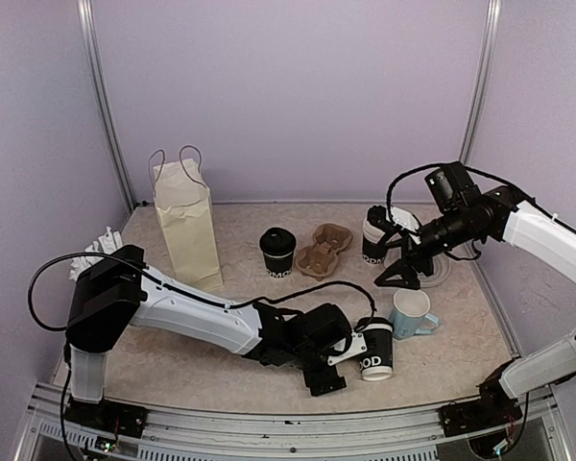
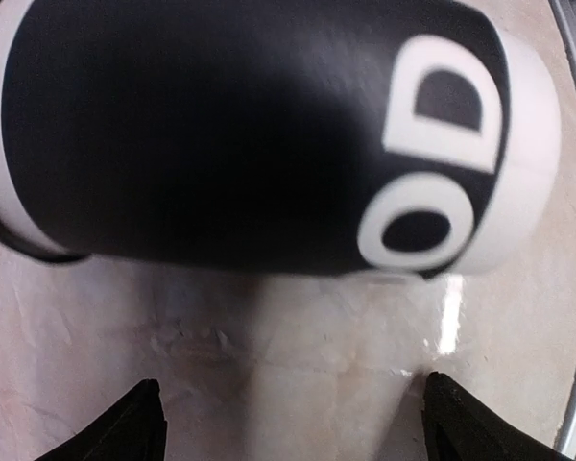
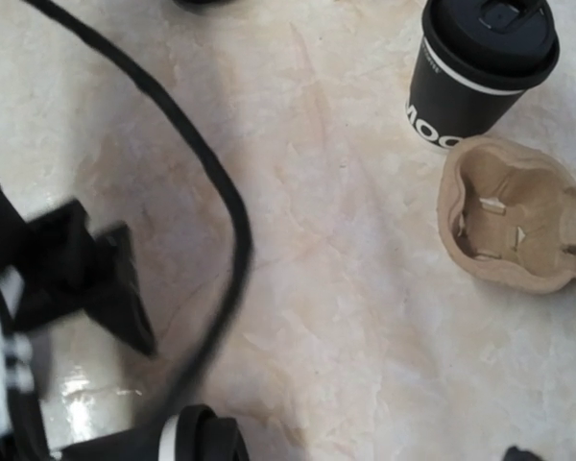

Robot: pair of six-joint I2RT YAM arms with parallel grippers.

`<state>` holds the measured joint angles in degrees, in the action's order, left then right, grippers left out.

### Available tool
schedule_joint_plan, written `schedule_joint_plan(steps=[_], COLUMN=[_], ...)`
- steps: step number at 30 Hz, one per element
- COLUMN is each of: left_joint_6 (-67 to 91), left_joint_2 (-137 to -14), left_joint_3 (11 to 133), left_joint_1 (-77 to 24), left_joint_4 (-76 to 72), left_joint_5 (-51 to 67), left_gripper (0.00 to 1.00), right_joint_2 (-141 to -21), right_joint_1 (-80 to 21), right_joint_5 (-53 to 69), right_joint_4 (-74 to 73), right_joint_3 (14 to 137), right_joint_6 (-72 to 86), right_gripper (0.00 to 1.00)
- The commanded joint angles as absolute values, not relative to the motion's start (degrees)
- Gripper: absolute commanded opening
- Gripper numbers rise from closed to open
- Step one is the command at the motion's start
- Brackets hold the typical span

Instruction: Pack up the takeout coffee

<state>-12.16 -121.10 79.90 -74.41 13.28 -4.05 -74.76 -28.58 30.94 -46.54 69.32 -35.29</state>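
**Left gripper** (image 2: 298,427). The jaws stand apart with nothing between them. Only bare table (image 2: 298,336) shows between the fingertips (image 2: 139,427).

**Target.** One takeout cup (image 2: 250,134) lies straight ahead of the left jaws, just beyond the fingertips and not touching them. It appears to rest on its side. Its long axis runs across the jaw opening, parallel to the line joining the two tips. The lid end points toward the tip at the wrist view's left edge, and the lettered base end toward the other tip.

**Consequence (judgement).** Closing in this attitude would bear on lid and base, not on the cup wall. The wrist likely needs to roll until the jaws straddle the wall before it advances.

**Right gripper** (image 1: 403,277). The jaws stand apart and empty. This cup lies well apart from them, past the light-blue mug (image 1: 413,312), so the left arm is the nearer.

**Second cup** (image 1: 278,252). It stands upright and lidded just beside the cardboard carrier (image 1: 324,248), well apart from both sets of jaws.
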Motion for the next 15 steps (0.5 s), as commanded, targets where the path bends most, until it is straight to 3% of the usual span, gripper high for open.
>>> schedule_joint_plan(steps=[1, 10, 15], left_joint_6=[-2.72, 30.5, 36.39], left_joint_2=[-115.35, -114.79, -120.74], left_joint_3=[73.32, 84.42, 94.57], left_joint_1=[-76.02, -79.21, -79.5], left_joint_4=[11.6, 10.93, 18.77], left_joint_5=[-4.28, -15.95, -19.06], left_gripper=[0.91, 0.99, 0.99], right_joint_2=[-74.35, -74.63, -75.01], right_joint_1=[-27.7, -26.14, -24.54], right_joint_5=[29.23, 26.22, 26.2], right_joint_4=[-47.9, -46.99, -46.64], right_joint_3=[68.0, 71.15, 74.6], right_joint_6=[-36.87, -32.95, -28.97], right_gripper=[0.96, 0.95, 0.96])
